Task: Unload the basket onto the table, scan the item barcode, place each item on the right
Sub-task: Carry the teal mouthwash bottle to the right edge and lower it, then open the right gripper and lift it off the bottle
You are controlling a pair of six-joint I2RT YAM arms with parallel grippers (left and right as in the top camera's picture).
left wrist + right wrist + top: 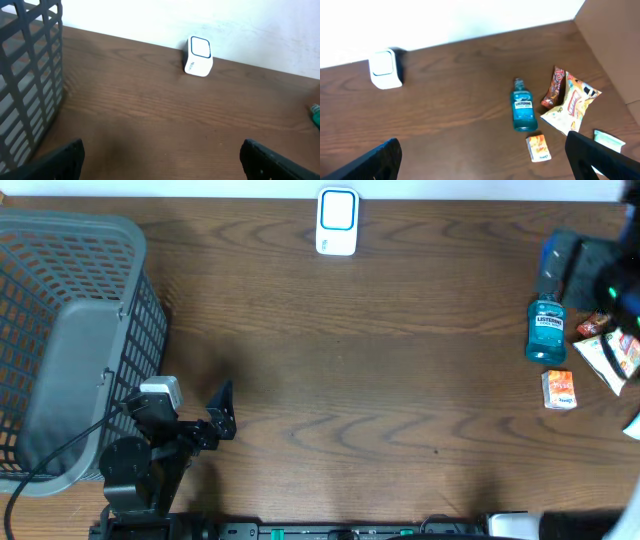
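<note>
Clearly, the right gripper (482, 142) was the one placed for the job: its jaws stood wide apart and empty, looking down on the cluster of goods at the right end of the bench (445, 125). Nearest to it lay a small orange box (538, 148), and just beyond that the mouthwash bottle (523, 107), flat on its side, its long axis running from near to far with the cap toward the wall. Just to the right of the bottle sat the snack packets (568, 102), overlapping one another. None of these was held or touched. The left gripper (162, 147), likewise spread open with nothing in it, hung at the other end beside the basket (70, 330), well apart from every item. Farthest off, against the back edge and about midway along it, stood the white scanner (337, 222), to the left of the goods as the right arm saw them. Any item lifted would likely have to travel left and away to meet it.
</note>
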